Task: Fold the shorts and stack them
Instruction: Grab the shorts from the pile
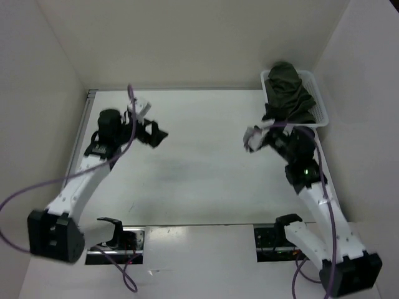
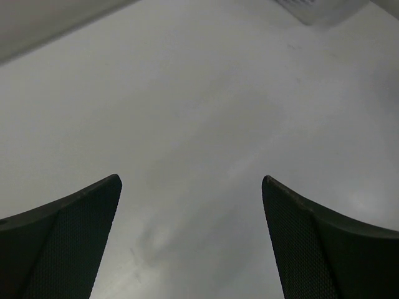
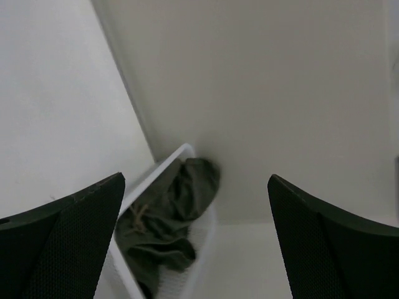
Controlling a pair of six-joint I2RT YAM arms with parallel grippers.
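**Both grippers spread wide, shorts heaped in the basket**

At the left, the left gripper [image 2: 191, 180] is held wide open above the table [image 1: 206, 168], and nothing is gripped. Further right, the right gripper [image 3: 196, 177] is likewise spread wide and empty, and is pointed toward the far right corner. There the shorts [image 1: 288, 93] are seen crumpled in a heap inside the white mesh basket [image 1: 319, 106], close against the walls.

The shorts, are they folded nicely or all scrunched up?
Scrunched up, not folded. The shorts lie in a wrinkled, bunched heap inside the white basket.
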